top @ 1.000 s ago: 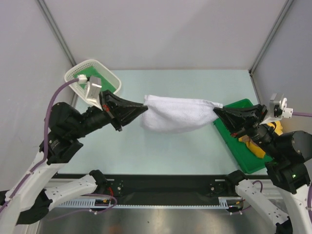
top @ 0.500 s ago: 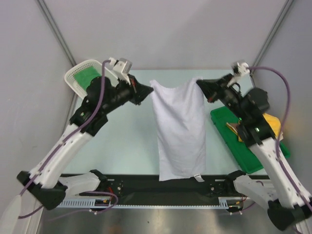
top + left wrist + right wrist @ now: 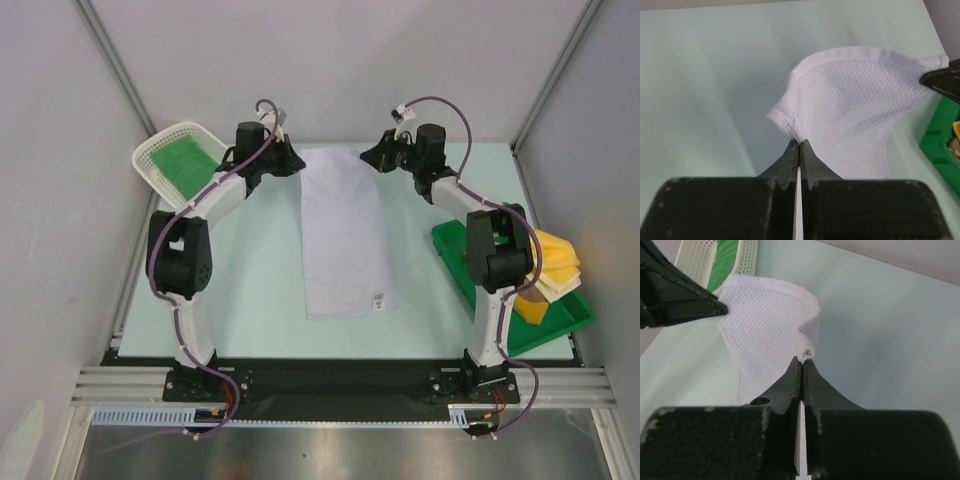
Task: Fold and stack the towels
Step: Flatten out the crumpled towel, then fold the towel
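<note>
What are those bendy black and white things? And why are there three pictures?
Those are two robot arms bolted to a table. The big picture comes from a camera up above. The other two come from little cameras on each arm's wrist, looking past its own hand. The left hand and the right hand are each pinched shut on a far corner of the white towel. Only the near part of it lies stretched out on the table. On the left sits a white basket with a green towel inside. On the right is a green tray holding yellowish towels.
</note>
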You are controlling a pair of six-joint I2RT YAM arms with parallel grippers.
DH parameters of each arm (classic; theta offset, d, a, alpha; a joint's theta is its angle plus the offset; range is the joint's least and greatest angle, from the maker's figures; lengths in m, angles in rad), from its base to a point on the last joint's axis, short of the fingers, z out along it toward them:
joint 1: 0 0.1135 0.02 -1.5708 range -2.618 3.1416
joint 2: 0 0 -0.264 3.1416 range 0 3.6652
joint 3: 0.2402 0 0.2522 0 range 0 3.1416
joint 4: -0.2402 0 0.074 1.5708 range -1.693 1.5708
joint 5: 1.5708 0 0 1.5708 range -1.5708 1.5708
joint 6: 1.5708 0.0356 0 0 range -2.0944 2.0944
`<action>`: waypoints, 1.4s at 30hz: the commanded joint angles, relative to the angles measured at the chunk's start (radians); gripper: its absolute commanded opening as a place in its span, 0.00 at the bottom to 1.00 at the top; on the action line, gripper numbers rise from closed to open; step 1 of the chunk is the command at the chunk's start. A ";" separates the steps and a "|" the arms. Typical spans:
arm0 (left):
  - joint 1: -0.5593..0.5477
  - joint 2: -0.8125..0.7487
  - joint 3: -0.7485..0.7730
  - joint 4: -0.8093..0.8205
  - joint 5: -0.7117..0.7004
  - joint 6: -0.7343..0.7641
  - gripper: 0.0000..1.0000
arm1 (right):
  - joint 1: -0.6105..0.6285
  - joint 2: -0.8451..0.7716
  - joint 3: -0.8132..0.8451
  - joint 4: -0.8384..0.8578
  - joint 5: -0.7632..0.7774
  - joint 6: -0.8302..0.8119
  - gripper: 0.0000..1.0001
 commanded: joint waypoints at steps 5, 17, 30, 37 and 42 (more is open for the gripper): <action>0.059 0.064 0.094 0.151 0.189 0.043 0.00 | -0.030 0.055 0.065 0.190 -0.139 -0.004 0.00; -0.011 -0.261 -0.393 0.288 0.217 0.050 0.00 | -0.043 -0.245 -0.340 0.058 -0.104 -0.015 0.00; -0.168 -0.551 -0.770 0.262 0.086 -0.026 0.01 | -0.039 -0.607 -0.831 0.018 -0.023 0.083 0.00; -0.203 -0.595 -0.899 0.260 0.010 -0.094 0.11 | -0.004 -0.699 -0.960 -0.032 0.002 0.100 0.10; -0.242 -0.655 -0.965 0.224 -0.046 -0.100 0.30 | 0.038 -0.751 -0.989 -0.132 -0.003 0.100 0.26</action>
